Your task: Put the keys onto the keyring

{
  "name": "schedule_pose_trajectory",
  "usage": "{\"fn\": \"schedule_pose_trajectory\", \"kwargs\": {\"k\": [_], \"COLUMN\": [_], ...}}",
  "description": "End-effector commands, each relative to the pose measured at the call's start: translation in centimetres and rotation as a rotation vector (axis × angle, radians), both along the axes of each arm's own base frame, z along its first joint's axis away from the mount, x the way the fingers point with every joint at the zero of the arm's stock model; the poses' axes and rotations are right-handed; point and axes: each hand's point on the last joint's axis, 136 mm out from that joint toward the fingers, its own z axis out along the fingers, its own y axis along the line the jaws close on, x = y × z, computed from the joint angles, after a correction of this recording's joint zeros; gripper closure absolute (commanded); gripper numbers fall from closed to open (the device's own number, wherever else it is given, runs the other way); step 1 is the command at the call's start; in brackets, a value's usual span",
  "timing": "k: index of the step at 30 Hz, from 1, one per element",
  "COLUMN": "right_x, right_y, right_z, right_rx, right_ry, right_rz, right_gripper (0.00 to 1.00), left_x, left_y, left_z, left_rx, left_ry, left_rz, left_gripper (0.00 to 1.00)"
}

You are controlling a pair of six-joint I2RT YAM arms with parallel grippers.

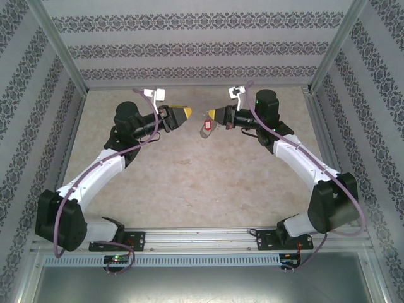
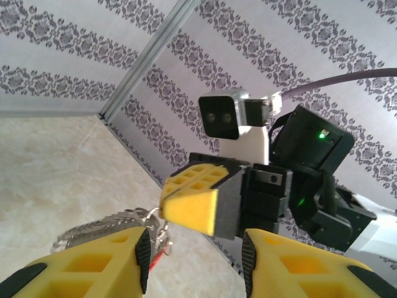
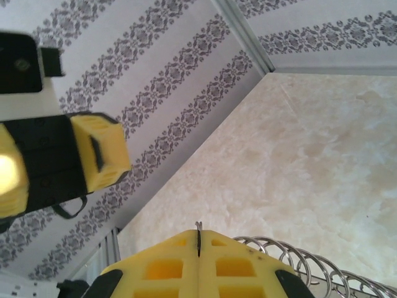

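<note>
Overhead, both arms reach toward the upper centre of the frame, their tips facing each other above the desk [image 1: 189,183]. My right pincer [image 1: 211,115] is clamped fully together. In its own camera a thin sliver of metal stands pinched in the seam between the two yellow pads [image 3: 161,267]. The keyring [image 3: 291,254] curves away at the lower right of that frame, its row of small wire rings right against the pads. I read that as the right pincer carrying the keyring clear of the desk.

The keys [image 1: 208,128] show as a red tag hanging just below that pincer's tip, near the centre of the overhead frame. The silver key is too small to make out, and I cannot tell how it joins the ring.

My left pincer [image 2: 195,264] stands partly open, with a clear gap between its fingers at the bottom of its camera, gripping nothing. It sits just left of the keyring.
</note>
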Motion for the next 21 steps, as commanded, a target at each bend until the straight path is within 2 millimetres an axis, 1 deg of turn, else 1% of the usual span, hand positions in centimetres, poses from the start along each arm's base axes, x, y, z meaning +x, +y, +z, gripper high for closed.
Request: {"fn": "schedule_pose_trajectory", "kwargs": {"k": [1,6,10,16,21], "right_x": [-2.2,-3.2,-4.0,-4.4,-4.5], "right_y": [0.1,0.1,0.3,0.7,1.4], "right_z": [3.2,3.7,4.0,4.3,4.2], "right_rx": [-0.027,-0.048,-0.047,-0.053,-0.055], "right_ry": [-0.172,-0.218,-0.222,-0.224,-0.218], "right_rz": [0.089,0.134,0.181,0.216,0.238], "right_gripper": [1.0,1.0,1.0,1.0,1.0], "left_x": [0.2,0.1,-0.3,-0.2,-0.1], "left_y": [-0.3,-1.0,-1.5,-1.8,-2.2], "left_z": [-0.8,-1.7,-1.7,-1.8,-1.9], "left_rx": [0.039,0.059,0.058,0.053,0.023], "left_ry": [0.011,0.041,0.045,0.055,0.071], "left_rz": [-0.054,-0.117,-0.17,-0.2,-0.231], "left_gripper": [0.55,0.56,0.57,0.59,0.63]}}
